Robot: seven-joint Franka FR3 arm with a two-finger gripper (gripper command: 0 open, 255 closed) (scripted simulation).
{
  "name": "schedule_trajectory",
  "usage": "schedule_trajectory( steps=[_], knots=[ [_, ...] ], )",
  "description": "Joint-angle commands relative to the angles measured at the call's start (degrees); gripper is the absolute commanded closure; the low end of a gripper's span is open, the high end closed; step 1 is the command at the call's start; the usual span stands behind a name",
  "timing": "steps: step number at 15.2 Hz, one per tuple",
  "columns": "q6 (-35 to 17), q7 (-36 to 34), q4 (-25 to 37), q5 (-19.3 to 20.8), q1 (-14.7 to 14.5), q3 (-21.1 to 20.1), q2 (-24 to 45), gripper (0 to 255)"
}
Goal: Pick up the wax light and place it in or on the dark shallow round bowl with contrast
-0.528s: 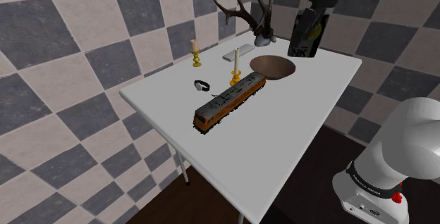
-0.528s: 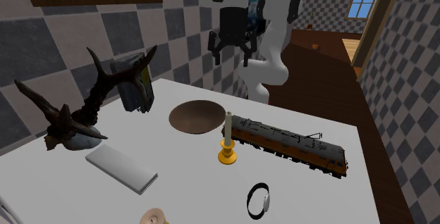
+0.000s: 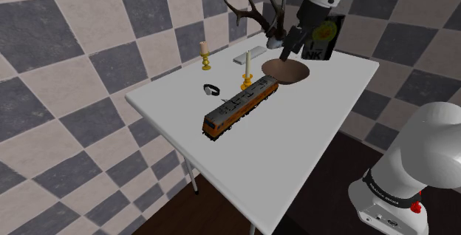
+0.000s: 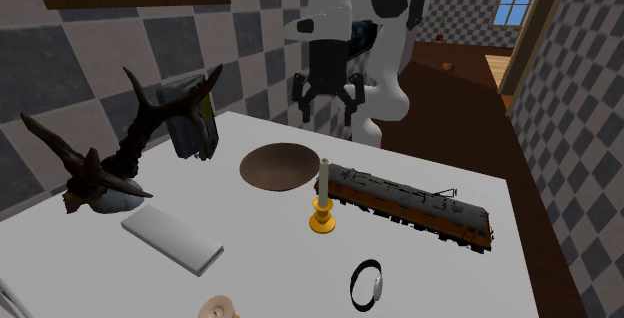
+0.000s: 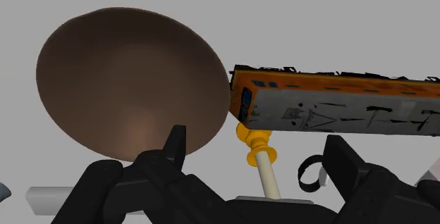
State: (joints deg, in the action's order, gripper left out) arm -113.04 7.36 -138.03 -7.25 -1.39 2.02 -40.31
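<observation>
A cream candle [image 3: 247, 65] stands upright in a yellow holder on the white table [image 3: 318, 115], between the dark brown shallow bowl [image 3: 287, 69] and an orange toy train [image 3: 240, 106]. In the second exterior view the candle [image 4: 322, 198] stands just in front of the bowl [image 4: 280, 164]. My black gripper [image 3: 284, 50] hangs open above the bowl's far side, holding nothing. The second exterior view shows the gripper [image 4: 326, 108] with its fingers spread. Seen from the wrist, the gripper [image 5: 255, 144] looks down past the bowl [image 5: 130, 82] at the candle [image 5: 264, 165].
Dark antlers [image 3: 262, 15] and a black box [image 3: 325, 38] stand at the table's back. A second, short candle [image 3: 205, 55], a grey slab [image 4: 172, 236] and a black watch [image 3: 212, 89] lie beyond the train [image 4: 415, 204]. The stand [image 3: 391, 196] is at lower right.
The gripper has come down and moved toward the shoulder view's left, from up by the black box to above the bowl. Nothing on the table has moved.
</observation>
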Motion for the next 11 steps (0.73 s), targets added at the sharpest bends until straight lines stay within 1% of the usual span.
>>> schedule_trajectory(
  steps=[1, 5, 8, 11],
  knots=[
    [-5.5, -0.9, -1.1, -1.4, -0.6, -0.9, 2.5, 0],
    [-15.6, -1.9, -1.8, -3.9, -1.8, -2.0, 8.7, 0],
    [-22.9, -2.3, -1.3, -5.9, -2.9, -2.7, 14.1, 0],
    [-25.9, -2.2, -1.5, -6.6, -3.3, -2.9, 16.4, 0]
  ],
)
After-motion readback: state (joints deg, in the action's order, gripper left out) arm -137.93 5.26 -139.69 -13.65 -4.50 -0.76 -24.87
